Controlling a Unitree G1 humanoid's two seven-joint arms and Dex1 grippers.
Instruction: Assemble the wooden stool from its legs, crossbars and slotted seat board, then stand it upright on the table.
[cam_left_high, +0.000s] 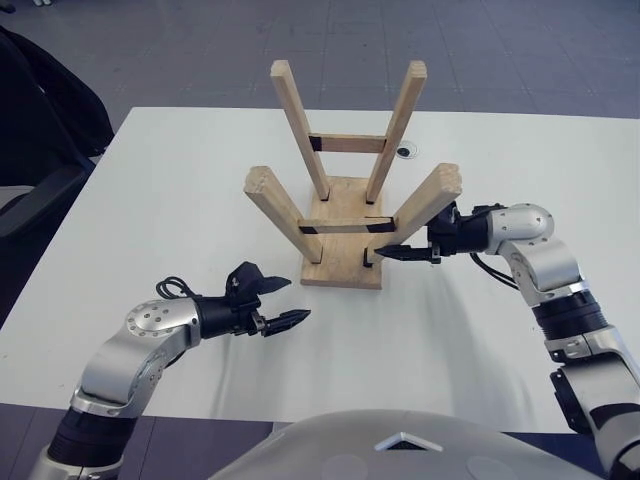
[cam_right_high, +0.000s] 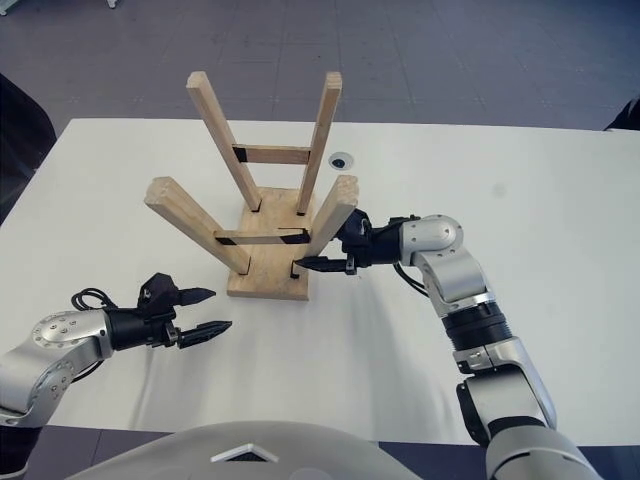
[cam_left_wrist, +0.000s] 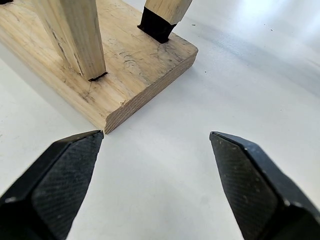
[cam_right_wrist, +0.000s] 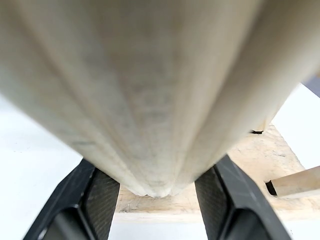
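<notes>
The wooden stool stands upside down in the middle of the table, its seat board (cam_left_high: 335, 272) flat on the surface and its legs pointing up and splaying outward. One crossbar (cam_left_high: 350, 143) joins the two far legs, and another crossbar (cam_left_high: 338, 225) joins the two near ones. My right gripper (cam_left_high: 384, 252) is partway up the near right leg (cam_left_high: 425, 205), its fingers (cam_right_wrist: 102, 200) closed on either side of that leg well above the seat board. My left gripper (cam_left_high: 297, 300) hovers open over the table, a short way left of the board's near left corner (cam_left_wrist: 107, 122).
A round cable hole (cam_left_high: 405, 152) sits in the white table (cam_left_high: 180, 200) behind the stool. A dark chair (cam_left_high: 40, 130) stands off the table's left edge. Bare tabletop lies to both sides and in front of the stool.
</notes>
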